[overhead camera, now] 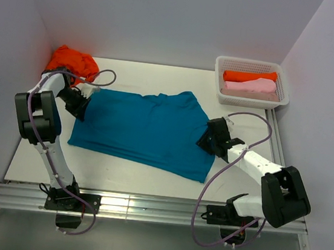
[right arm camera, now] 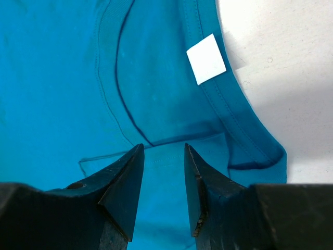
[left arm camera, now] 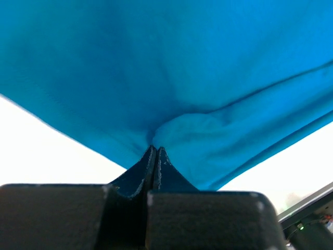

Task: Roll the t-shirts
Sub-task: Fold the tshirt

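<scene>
A teal-blue t-shirt (overhead camera: 145, 128) lies spread flat across the middle of the table. My left gripper (overhead camera: 83, 104) is at its left edge, shut on a pinch of the fabric (left arm camera: 156, 133), which bunches at the fingertips. My right gripper (overhead camera: 209, 137) is at the shirt's right edge, open, its fingers (right arm camera: 125, 177) hovering over the collar area, where a white label (right arm camera: 206, 59) shows. An orange-red t-shirt (overhead camera: 72, 61) lies crumpled at the back left. Rolled orange (overhead camera: 250, 76) and pale pink (overhead camera: 251, 85) shirts lie in the basket.
A white mesh basket (overhead camera: 283, 96) stands at the back right. White walls enclose the table on three sides. A metal rail (overhead camera: 144, 207) runs along the near edge by the arm bases.
</scene>
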